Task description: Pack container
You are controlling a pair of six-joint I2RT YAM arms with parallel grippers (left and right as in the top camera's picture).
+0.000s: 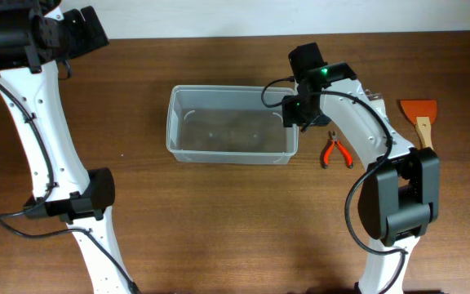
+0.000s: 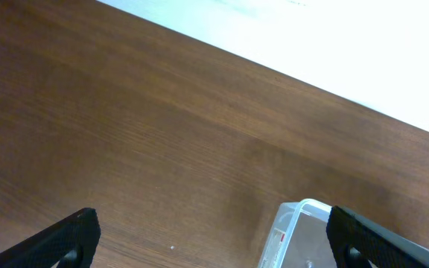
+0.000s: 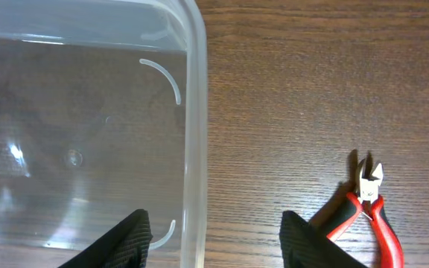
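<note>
Container (image 1: 227, 157), clear plastic, sits mid-table (image 1: 219, 229), long side running L–R. R gripper (image 3: 214, 249) hangs over its right-hand short wall. Fingers are apart, one over the inside, the other over bare wood outside. The wall lies btwn them w/ a gap on each side, nothing held. Nearest neighbour: red-handled pliers (image 1: 335, 153) flat on the wood just right of the container, not touching it, tips pointing away from the robot. Further right lies an orange scraper (image 1: 420, 114) w/ wooden handle, well apart from the pliers. L gripper (image 2: 211, 249) is up by the far-left table corner, fingers spread wide, holding nothing. Only one container corner shows in its view. Count: 1 container, 1 pliers, 1 scraper, 2 arms.
</note>
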